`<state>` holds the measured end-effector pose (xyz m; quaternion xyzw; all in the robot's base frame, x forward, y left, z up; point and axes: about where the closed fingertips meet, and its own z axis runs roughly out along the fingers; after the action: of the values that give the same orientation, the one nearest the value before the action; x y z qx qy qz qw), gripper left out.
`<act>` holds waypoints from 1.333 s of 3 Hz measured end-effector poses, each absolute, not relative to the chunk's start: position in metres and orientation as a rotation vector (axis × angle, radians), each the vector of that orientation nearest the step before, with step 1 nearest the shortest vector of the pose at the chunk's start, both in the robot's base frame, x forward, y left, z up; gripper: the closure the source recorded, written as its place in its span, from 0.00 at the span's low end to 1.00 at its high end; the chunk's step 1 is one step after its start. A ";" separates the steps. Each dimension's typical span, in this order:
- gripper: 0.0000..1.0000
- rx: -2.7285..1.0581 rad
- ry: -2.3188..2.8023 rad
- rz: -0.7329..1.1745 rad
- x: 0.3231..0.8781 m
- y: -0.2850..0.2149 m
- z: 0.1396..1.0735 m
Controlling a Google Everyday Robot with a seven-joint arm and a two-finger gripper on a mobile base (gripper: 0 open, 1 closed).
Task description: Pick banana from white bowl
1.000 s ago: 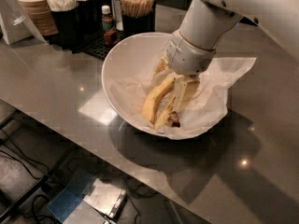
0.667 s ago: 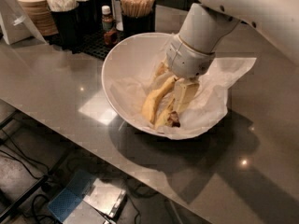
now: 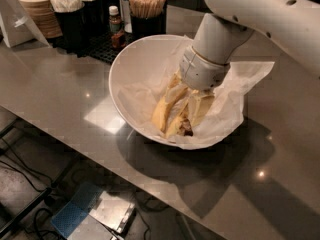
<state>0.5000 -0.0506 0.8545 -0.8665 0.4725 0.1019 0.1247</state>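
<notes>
The large white bowl stands on the grey counter, lined with a crinkled white paper sheet. The banana lies in the bottom of the bowl, dull yellow, with its dark brown bruised end pointing toward the near rim. My gripper reaches straight down into the bowl from the white arm and sits right on the banana, at its level. Its cream parts blend with the banana. The far part of the banana is hidden under the wrist.
Black holders with wooden stir sticks, napkins and a small bottle stand behind the bowl. A stack of paper lids is at the back left. The counter's front edge runs diagonally below the bowl, with cables on the floor.
My gripper has moved a little lower into the bowl. The arm stays down in the bowl over the banana, and the bowl and paper have not shifted.
</notes>
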 end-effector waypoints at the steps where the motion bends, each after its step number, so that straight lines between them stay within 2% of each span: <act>1: 0.40 -2.542 1.368 0.307 0.498 -0.051 0.844; 2: 0.41 -2.549 1.363 0.318 0.497 -0.051 0.840; 3: 0.60 -2.550 1.363 0.325 0.496 -0.051 0.841; 4: 0.83 -2.547 1.364 0.330 0.495 -0.052 0.841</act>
<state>0.4954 -0.0519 0.8409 -0.8699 0.4659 0.1127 0.1163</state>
